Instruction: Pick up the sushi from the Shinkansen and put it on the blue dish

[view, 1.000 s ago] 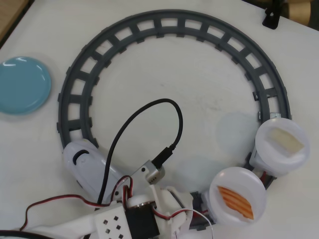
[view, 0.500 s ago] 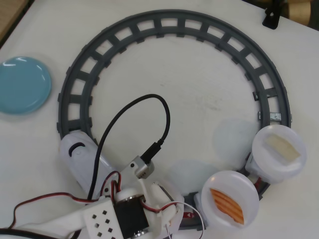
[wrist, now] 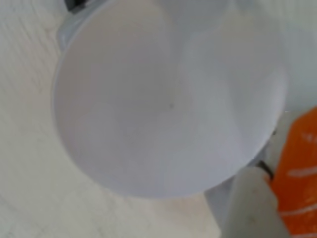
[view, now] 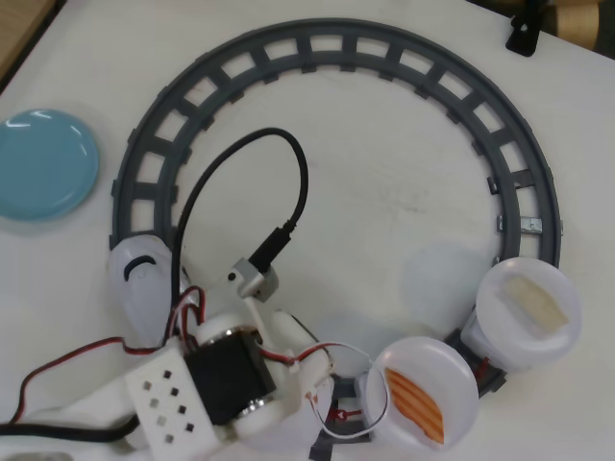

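Sushi [view: 415, 405]: seen in the hand, at the right edge of the wrist view.
Hand: beneath the arm [view: 226, 379]; it holds the sushi.
Blue dish [view: 43, 163]: set on the surface [view: 384, 192] at the far left, outside the track [view: 327, 43].
Wrist view: filled by an empty white plate [wrist: 163, 104].
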`<action>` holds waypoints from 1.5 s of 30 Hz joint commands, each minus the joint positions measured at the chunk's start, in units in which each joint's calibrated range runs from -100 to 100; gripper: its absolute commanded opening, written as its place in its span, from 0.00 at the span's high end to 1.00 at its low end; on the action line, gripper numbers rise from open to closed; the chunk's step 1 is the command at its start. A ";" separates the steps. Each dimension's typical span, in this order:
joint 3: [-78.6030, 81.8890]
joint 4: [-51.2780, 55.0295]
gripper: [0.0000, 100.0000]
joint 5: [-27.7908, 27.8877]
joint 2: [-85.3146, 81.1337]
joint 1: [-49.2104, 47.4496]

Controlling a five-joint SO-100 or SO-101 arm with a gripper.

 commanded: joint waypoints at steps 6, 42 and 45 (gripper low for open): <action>-5.82 3.97 0.91 -3.40 -0.83 -13.77; -27.64 -1.38 0.91 -11.87 21.73 -62.18; -29.17 -1.97 0.91 -12.29 24.06 -64.47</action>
